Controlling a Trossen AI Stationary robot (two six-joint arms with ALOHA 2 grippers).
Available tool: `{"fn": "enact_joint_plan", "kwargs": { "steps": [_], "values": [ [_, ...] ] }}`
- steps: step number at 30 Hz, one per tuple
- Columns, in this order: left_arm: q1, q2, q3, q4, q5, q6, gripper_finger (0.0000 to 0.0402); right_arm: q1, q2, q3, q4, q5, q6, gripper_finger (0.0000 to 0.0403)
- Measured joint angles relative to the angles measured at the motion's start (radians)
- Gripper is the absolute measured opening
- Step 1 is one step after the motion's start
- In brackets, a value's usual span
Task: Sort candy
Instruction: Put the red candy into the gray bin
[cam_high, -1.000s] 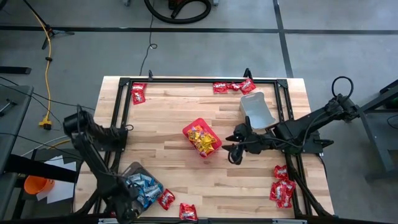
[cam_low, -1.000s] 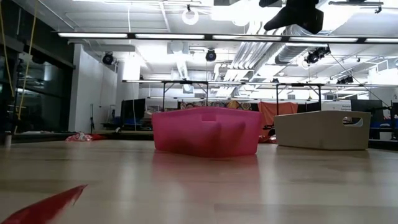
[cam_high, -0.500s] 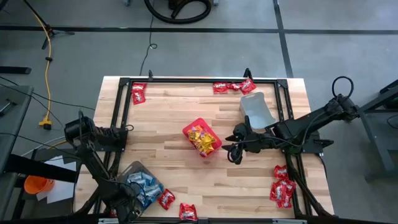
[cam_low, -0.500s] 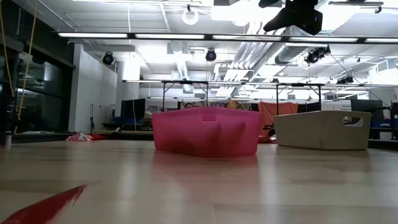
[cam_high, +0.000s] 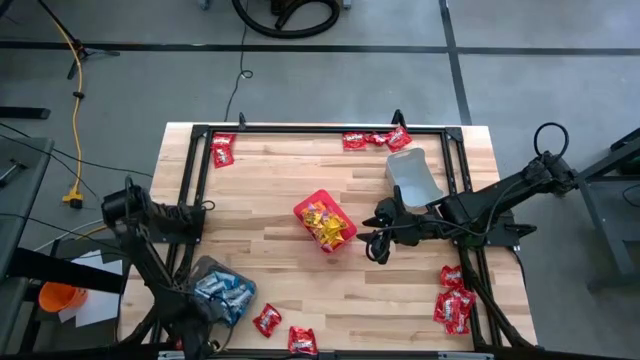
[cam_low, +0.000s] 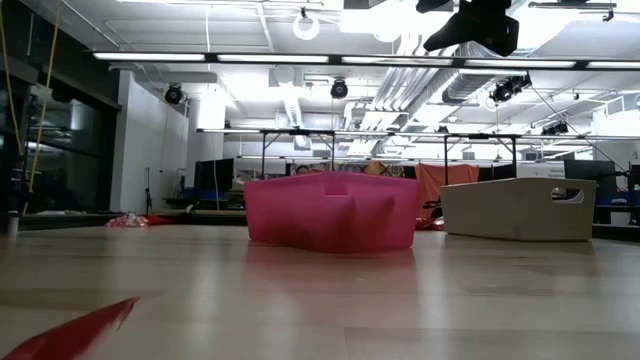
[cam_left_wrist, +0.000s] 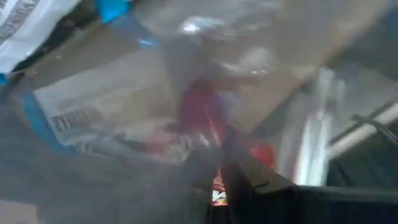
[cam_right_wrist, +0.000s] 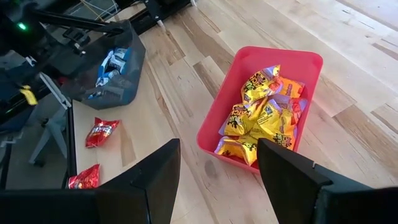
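Since the earlier frame, the clear tub (cam_high: 218, 292) of blue-and-white candy (cam_high: 222, 290) has been shifted slightly away from the red bin (cam_high: 325, 222), with the left hand (cam_high: 196, 322) at its corner; its fingers are nearly closed. Yellow candy (cam_right_wrist: 264, 112) is held in the red bin. Just beside it, the right hand (cam_right_wrist: 217, 171) is held open. Red candy (cam_high: 453, 305) lies scattered on the worktop (cam_high: 280, 175). No writing is legible.

From my seat the wooden table (cam_high: 300, 180) stands on a grey concrete floor (cam_high: 330, 80) crossed by dark seams. A yellow cable (cam_high: 76, 100) trails over that floor, and an orange bucket (cam_high: 56, 297) sits near a table corner. Across the room I see white ceiling ducts (cam_low: 290, 100), long strip lights (cam_low: 200, 57) and folding tables (cam_low: 300, 140).
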Motion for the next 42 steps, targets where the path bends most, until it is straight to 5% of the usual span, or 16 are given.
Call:
{"fn": "enact_joint_plan", "kwargs": {
  "steps": [10,16,20,26,30,42],
  "values": [
    [0.008,-0.338,0.061,-0.012,-0.009,0.281,0.0002,-0.005,0.0,0.0,-0.005,0.002,-0.003,0.0206],
    [0.14,-0.575,0.081,-0.011,-0.437,0.51,0.0001,-0.005,0.0,0.0,-0.005,-0.005,-0.009,0.0206],
    [0.347,-0.637,0.081,-0.042,-0.595,0.782,0.0,-0.003,-0.003,0.0,0.004,-0.026,-0.009,0.0206],
    [0.699,-0.599,0.08,0.114,-0.66,1.268,0.0,-0.003,-0.071,0.0,0.154,-0.046,-0.103,0.0206],
    [0.893,-0.523,0.08,0.354,-0.592,1.477,0.0,-0.003,-0.152,0.0,0.222,-0.029,-0.215,0.0206],
    [1.193,-0.139,0.08,0.87,-0.377,1.516,0.0,-0.005,-0.332,0.001,0.316,0.262,-0.521,0.0206]
  ]
}}
